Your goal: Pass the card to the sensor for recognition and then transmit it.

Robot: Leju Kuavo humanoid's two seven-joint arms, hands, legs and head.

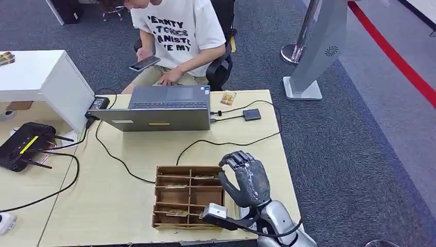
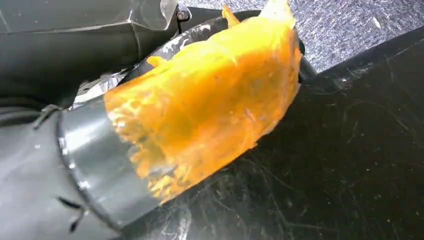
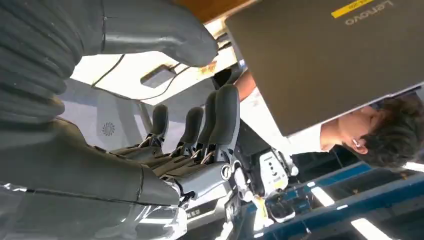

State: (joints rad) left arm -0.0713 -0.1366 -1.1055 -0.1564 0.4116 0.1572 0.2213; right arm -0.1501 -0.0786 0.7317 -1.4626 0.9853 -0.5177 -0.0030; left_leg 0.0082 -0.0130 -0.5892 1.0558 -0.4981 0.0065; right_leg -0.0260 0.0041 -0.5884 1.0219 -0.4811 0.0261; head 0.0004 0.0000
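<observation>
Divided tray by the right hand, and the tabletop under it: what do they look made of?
Divided tray: likely corrugated cardboard or thin fibreboard, matte brown, with thin slotted partitions and raw-looking edges. Tabletop: looks like pale wood-effect laminate, smooth with a low sheen and faint grain; solid wood cannot be ruled out. The right hand hovers beside the tray, holding nothing.

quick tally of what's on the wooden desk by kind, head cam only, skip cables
Laptop: 1
Divided cardboard tray: 1
Small black sensor box: 1
Loose card near the far edge: 1
Power adapter: 1
Pale flat device under the right hand: 1
Black router with antennas: 1
Total: at least 7
The right hand hovers open beside the tray, holding nothing.
</observation>
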